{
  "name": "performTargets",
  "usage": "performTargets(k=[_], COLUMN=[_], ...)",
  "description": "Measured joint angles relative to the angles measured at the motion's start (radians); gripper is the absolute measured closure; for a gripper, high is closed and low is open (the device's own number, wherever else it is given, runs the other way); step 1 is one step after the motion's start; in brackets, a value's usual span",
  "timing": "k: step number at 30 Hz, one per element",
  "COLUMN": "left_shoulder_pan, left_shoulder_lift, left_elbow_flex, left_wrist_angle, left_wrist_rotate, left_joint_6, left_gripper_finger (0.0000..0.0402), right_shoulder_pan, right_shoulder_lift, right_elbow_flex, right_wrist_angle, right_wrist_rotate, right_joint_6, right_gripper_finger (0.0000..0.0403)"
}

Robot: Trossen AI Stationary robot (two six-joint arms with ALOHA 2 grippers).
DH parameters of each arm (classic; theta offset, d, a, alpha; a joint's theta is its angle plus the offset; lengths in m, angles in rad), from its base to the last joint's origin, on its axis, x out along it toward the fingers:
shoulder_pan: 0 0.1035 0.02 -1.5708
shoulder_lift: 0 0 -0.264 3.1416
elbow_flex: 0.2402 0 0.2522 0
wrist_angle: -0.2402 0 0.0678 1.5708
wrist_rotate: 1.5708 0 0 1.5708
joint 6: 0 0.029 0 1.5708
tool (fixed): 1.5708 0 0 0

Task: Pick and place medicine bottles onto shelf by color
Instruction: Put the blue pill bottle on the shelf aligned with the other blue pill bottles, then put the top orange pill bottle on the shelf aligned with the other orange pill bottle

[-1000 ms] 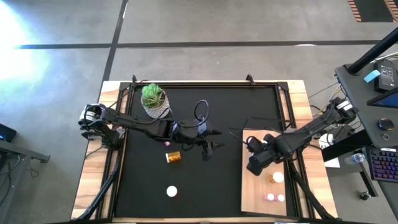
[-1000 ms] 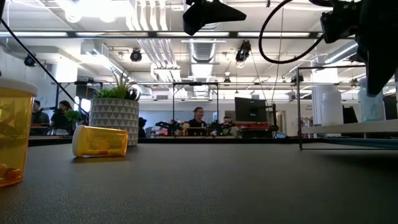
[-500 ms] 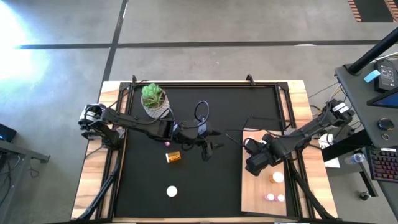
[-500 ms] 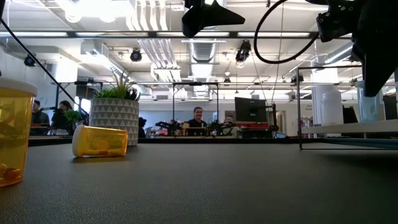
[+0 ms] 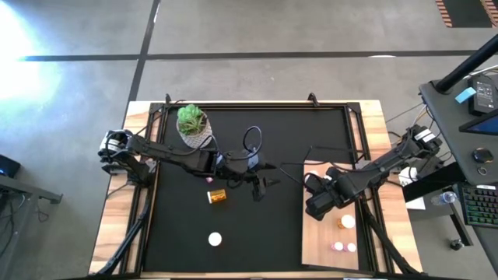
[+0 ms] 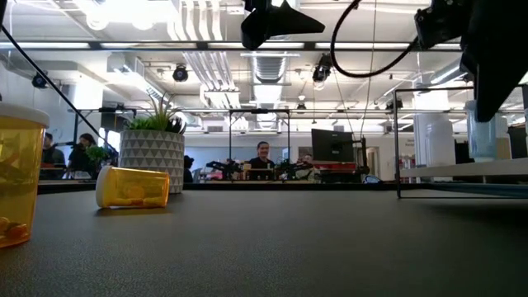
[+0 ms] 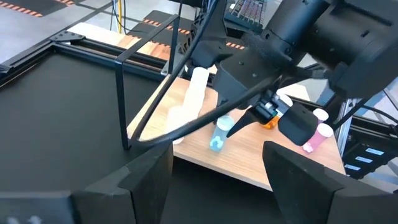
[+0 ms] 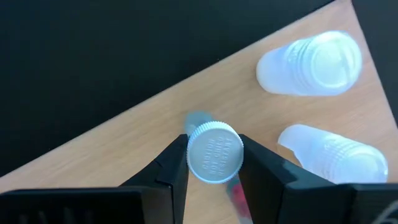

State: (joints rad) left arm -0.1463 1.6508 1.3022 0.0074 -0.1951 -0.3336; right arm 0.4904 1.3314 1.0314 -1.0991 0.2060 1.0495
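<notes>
- The right gripper (image 8: 211, 171) hangs over the shelf (image 5: 320, 249), a flat pale wooden board with a visible grain raised above the right part of the black mat (image 5: 233, 225). Its two dark fingers press on either side of a small teal-banded bottle (image 7: 220, 133), seen end-on in the right wrist view.
- That bottle's round white cap (image 8: 214, 153) has a ribbed edge and raised lettering moulded into its top, too small to read.
- Just beside it on the board are two translucent white bottles (image 8: 310, 64) with ridged, threaded necks.
- Nearer the board's front stand an amber bottle (image 5: 345, 222) with a white cap and two pink ones (image 5: 338, 247).
- The left gripper (image 5: 263, 183) hovers over the middle of the matte mat, its fingers spread and holding nothing.
- An amber bottle (image 6: 132, 188) lies on its side on the mat; another (image 6: 18, 175) stands upright closer to the low camera, pills showing through its clear plastic.
- A plant (image 5: 191, 124) sits in a pale pot with a triangle pattern.
</notes>
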Motion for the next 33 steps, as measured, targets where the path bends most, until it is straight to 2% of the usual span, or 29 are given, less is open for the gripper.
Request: performTargets(k=[11,16,22,27,31,33], left_shoulder_pan=[0.000,0.000,0.000,-0.001,-0.018,-0.044], left_shoulder_lift=[0.000,0.000,0.000,0.000,-0.003,-0.013], left_elbow_flex=[0.000,0.000,0.000,0.000,0.000,0.000], left_wrist_angle=[-0.002,-0.003,-0.033,-0.143,-0.379,-0.527], left_wrist_rotate=[0.001,0.005,0.029,0.083,0.180,0.194], left_joint_6=[0.000,0.000,-0.001,-0.074,-0.164,-0.214], left_gripper_finger=[0.0169,0.0169,0.0169,0.0169,0.0169,0.0169], right_shoulder_pan=[0.000,0.000,0.000,0.000,0.000,0.001], right_shoulder_lift=[0.001,0.000,-0.001,-0.002,-0.002,-0.002], right_elbow_flex=[0.013,0.025,0.132,0.230,0.321,0.362], right_wrist_angle=[-0.028,-0.039,-0.126,-0.158,-0.169,-0.176], right_wrist_rotate=[0.004,0.004,0.006,0.031,0.031,0.032], right_joint_6=[-0.006,-0.006,-0.019,-0.048,-0.074,-0.090], right_gripper_finger=[0.0224,0.0218,0.0218,0.0218,0.0218,0.0218])
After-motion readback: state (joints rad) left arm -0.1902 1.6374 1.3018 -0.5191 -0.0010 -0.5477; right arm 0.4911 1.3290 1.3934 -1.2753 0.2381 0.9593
